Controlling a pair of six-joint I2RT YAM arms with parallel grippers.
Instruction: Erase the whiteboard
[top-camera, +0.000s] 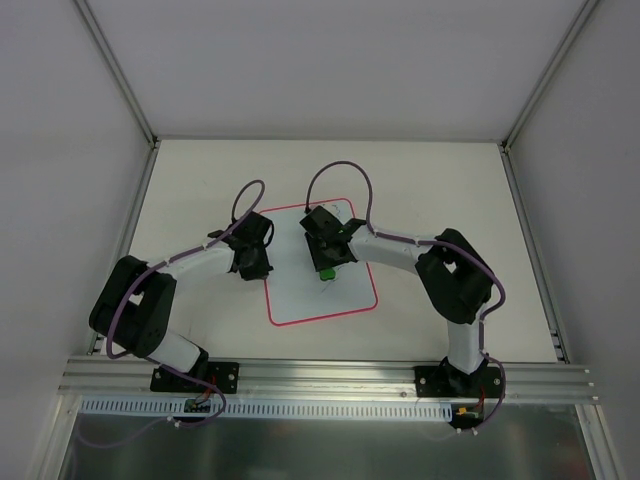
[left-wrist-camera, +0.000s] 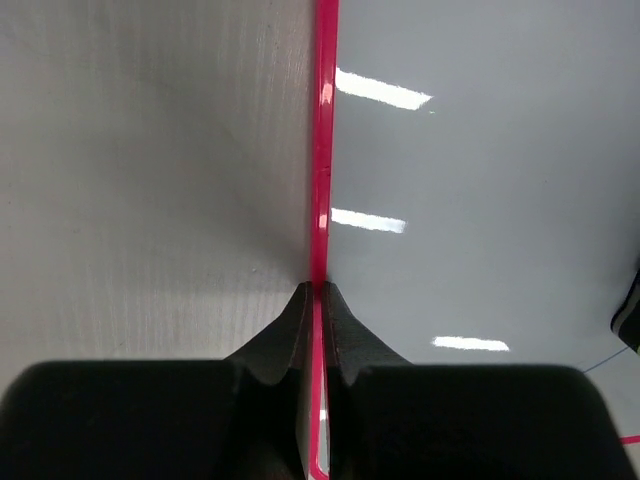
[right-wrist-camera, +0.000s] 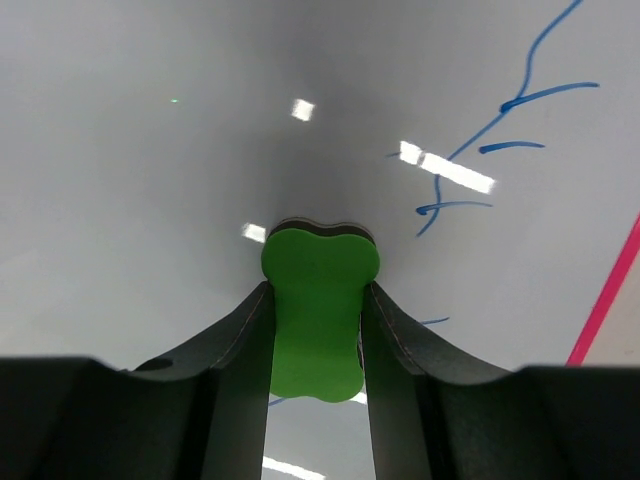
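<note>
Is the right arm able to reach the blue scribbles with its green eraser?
Probably yes: the right pincer holds the green eraser over the whiteboard, with the blue scribbles close beside it and nothing between.

Desk (top-camera: 440, 190) — pale, matte. Slotted aluminium rail (top-camera: 330, 375) runs along the desk's near edge. Grey walls (top-camera: 60, 150) rise at its left, far and right sides. Green block (top-camera: 327, 271) — near desk centre.
</note>
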